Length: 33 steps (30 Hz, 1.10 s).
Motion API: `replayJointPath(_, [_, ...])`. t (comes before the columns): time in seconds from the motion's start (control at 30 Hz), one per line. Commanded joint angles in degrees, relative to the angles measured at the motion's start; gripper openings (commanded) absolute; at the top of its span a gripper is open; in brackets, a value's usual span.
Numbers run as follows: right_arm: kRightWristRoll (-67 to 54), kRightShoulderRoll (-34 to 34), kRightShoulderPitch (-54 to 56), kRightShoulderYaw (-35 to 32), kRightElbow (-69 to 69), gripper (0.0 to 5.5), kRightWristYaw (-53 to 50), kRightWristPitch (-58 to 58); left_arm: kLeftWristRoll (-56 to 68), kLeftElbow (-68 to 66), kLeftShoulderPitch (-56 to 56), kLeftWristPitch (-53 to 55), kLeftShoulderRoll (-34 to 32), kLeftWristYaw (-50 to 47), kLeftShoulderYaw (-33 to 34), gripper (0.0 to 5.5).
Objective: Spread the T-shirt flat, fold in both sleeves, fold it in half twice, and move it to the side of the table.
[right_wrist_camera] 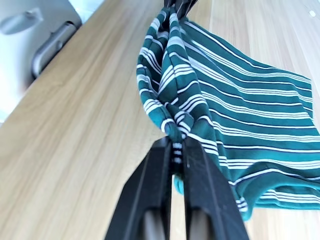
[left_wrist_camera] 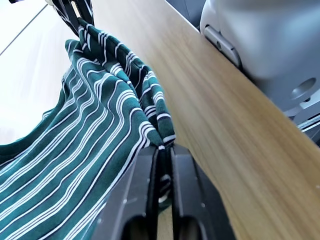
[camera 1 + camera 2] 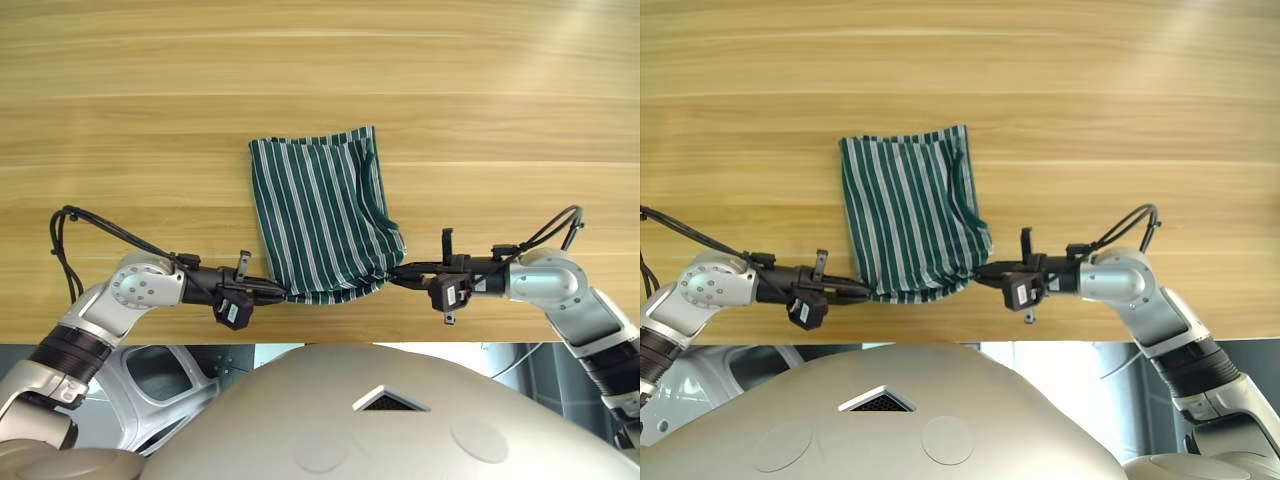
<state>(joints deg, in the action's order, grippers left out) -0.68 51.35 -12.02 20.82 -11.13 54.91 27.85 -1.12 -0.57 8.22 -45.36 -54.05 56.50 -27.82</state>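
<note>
The T-shirt (image 3: 320, 215) is dark green with thin white stripes, folded into a wide, roughly square shape on the wooden table (image 3: 320, 80). Its near edge is lifted off the wood. My left gripper (image 3: 282, 292) is shut on the near left corner of the T-shirt (image 2: 105, 150), and my right gripper (image 3: 393, 273) is shut on the near right corner of the T-shirt (image 1: 220, 105). In each wrist view the black fingers (image 2: 155, 190) pinch bunched cloth, as do the fingers (image 1: 172, 185) on the right. The far end lies flat on the table.
The table's near edge (image 3: 150, 340) runs just behind both grippers. Bare wood stretches wide on the left (image 3: 120, 150), on the right (image 3: 520, 150) and beyond the shirt.
</note>
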Motion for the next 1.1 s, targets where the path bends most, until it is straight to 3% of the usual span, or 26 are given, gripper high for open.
replayJointPath(0.03, [-2.7,3.0,-2.4,-1.5,-2.5,0.11,2.3,1.4,2.7,3.6,1.4,1.3,-2.2,0.9,1.7,0.17])
replayJointPath(0.4, [-8.8,8.1,-9.6,-6.0,-8.3,0.11,5.5,5.2,9.1,8.9,9.6,-0.8,-7.4,0.5,8.9,0.17])
replayJointPath(0.8, [-10.0,6.4,-9.3,-11.6,-9.0,0.11,2.7,5.5,15.7,12.7,12.8,-1.5,-9.3,0.7,15.3,0.17])
replayJointPath(1.1, [-2.7,-2.2,3.0,-11.3,-4.7,0.11,-4.9,-5.8,11.5,6.4,1.9,5.6,0.5,-3.4,16.9,0.17])
